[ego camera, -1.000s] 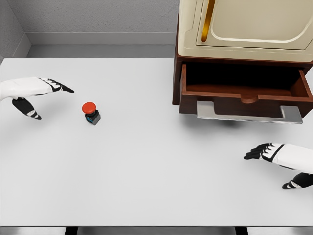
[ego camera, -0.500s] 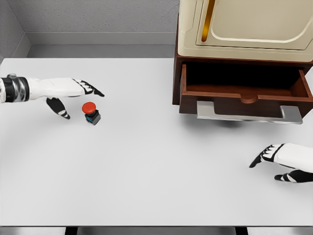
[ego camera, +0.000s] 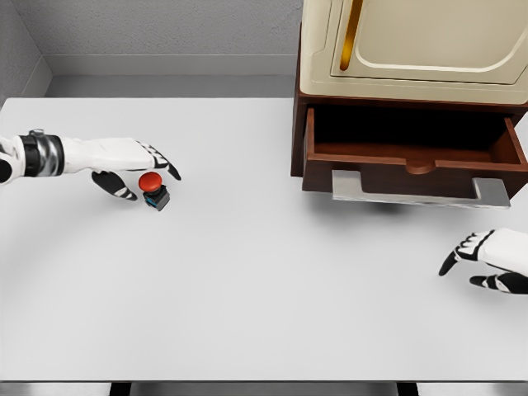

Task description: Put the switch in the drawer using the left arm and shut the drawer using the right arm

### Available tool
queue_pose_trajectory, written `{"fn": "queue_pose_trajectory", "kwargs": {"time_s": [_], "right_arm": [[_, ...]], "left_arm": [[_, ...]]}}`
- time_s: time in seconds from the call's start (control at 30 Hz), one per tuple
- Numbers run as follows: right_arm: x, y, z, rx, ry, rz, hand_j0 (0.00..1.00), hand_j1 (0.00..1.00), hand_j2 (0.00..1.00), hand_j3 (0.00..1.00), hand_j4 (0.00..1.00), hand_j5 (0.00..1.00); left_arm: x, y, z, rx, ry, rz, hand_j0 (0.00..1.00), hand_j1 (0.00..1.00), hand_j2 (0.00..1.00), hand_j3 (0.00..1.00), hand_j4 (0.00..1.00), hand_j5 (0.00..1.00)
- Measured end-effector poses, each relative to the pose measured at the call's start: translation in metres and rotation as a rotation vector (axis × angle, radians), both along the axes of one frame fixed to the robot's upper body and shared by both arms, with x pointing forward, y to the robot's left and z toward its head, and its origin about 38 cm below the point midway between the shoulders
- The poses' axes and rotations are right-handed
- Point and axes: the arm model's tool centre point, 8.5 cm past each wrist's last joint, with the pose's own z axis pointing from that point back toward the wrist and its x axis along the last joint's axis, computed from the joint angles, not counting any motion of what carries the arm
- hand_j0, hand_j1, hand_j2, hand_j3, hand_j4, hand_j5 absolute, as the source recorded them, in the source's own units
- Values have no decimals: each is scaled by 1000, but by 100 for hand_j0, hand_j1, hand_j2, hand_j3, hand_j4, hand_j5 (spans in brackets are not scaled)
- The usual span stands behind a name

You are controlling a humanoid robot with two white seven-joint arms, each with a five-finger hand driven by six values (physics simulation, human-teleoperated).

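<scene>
Nearest the camera, the right hand (ego camera: 483,260) hangs low over the white surface (ego camera: 264,289) at the right edge, fingers loosely spread and empty. Farther back on the left, the left hand (ego camera: 136,165) brackets the one switch (ego camera: 153,189), fingers spread above its red cap and thumb beside it; whether any finger touches it is hard to tell. The switch stands upright on the surface, well apart from the single open drawer (ego camera: 412,153) in the one cabinet (ego camera: 412,49) beyond. Closing the fingers off-centre could tip or skid the small switch, and a loose pinch might drop it before the drawer.
</scene>
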Motion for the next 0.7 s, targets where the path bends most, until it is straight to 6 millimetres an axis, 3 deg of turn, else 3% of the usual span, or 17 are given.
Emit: {"fn": "queue_pose_trajectory", "kwargs": {"time_s": [0.13, 0.27, 0.43, 0.53, 0.7], "right_arm": [[3, -3, 11, 29, -26, -16, 56, 56, 56, 56, 56, 56], [-4, -9, 7, 38, -9, -38, 55, 55, 55, 55, 55, 55], [-8, -20, 14, 41, -28, -74, 54, 54, 54, 54, 54, 54], [-7, -22, 21, 64, -45, -84, 54, 54, 54, 54, 54, 54], [-7, -22, 25, 91, -52, -90, 54, 54, 54, 54, 54, 54]], "left_arm": [[-3, -7, -1, 4, 2, -26, 78, 78, 78, 78, 78, 78], [-4, -7, -3, 11, 6, -29, 77, 77, 77, 77, 77, 77], [-5, -5, -4, 18, 9, -28, 57, 57, 57, 57, 57, 57], [-6, -7, -6, 22, 12, -34, 54, 54, 54, 54, 54, 54], [-9, -14, -4, 18, 6, -58, 41, 41, 41, 41, 41, 41]]}}
